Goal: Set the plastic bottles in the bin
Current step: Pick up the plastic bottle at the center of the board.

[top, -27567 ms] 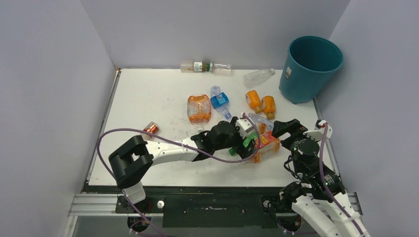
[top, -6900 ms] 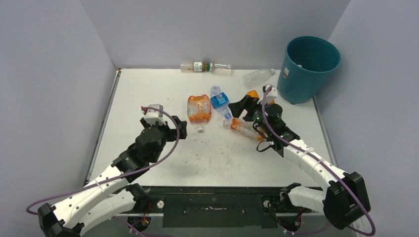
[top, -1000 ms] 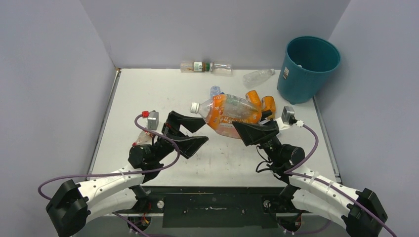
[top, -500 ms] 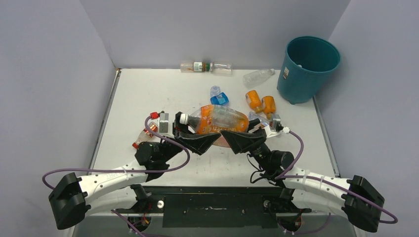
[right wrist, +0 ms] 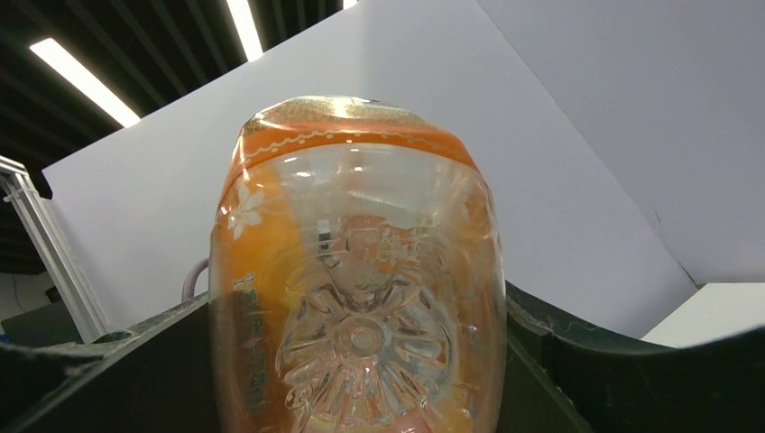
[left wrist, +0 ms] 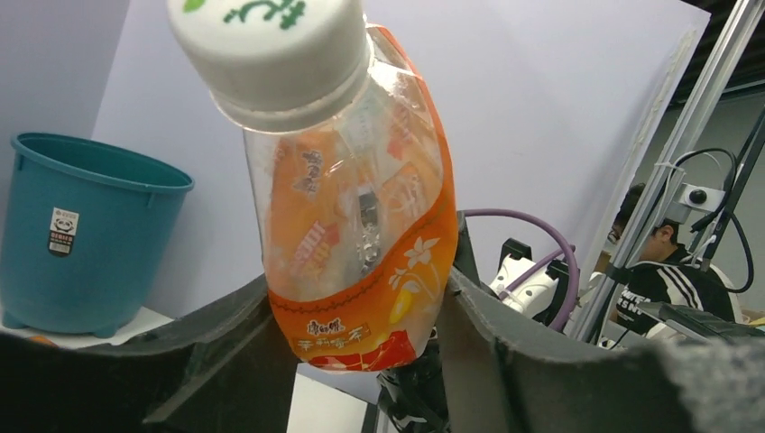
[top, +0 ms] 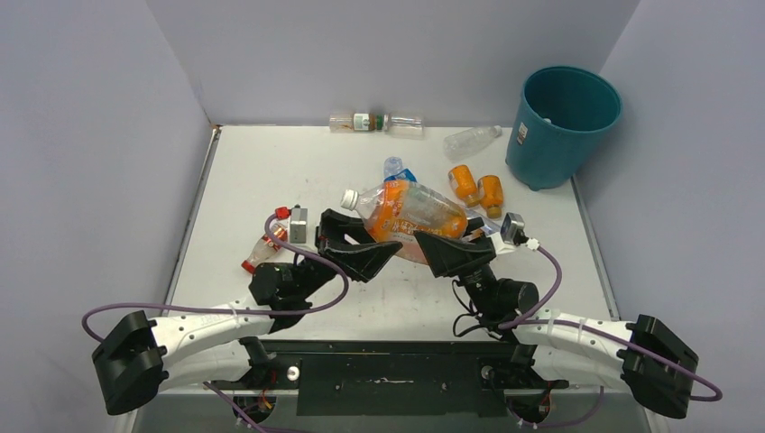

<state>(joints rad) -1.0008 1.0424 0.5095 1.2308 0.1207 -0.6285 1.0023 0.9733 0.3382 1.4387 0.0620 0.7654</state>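
The large orange-labelled jug (top: 410,209) hangs above the table's middle, white cap pointing left, held between both arms. My left gripper (top: 361,242) is shut on its cap-end half; in the left wrist view both fingers press the jug (left wrist: 352,225) near its label. My right gripper (top: 456,247) is shut on the base end; the right wrist view shows the jug's moulded bottom (right wrist: 361,271) filling the gap between the fingers. The teal bin (top: 564,122) stands at the back right, also in the left wrist view (left wrist: 81,234).
Two small orange bottles (top: 476,188) lie left of the bin, with a clear one (top: 471,141) behind them. Two bottles (top: 374,122) lie along the back wall. A blue-labelled bottle (top: 395,168) peeks out behind the jug. A small red-labelled bottle (top: 264,249) lies at the left.
My left gripper has closed from wide open onto the jug's cap end. The jug dipped toward the left arm and has since lifted a little; the right gripper has also closed on it.
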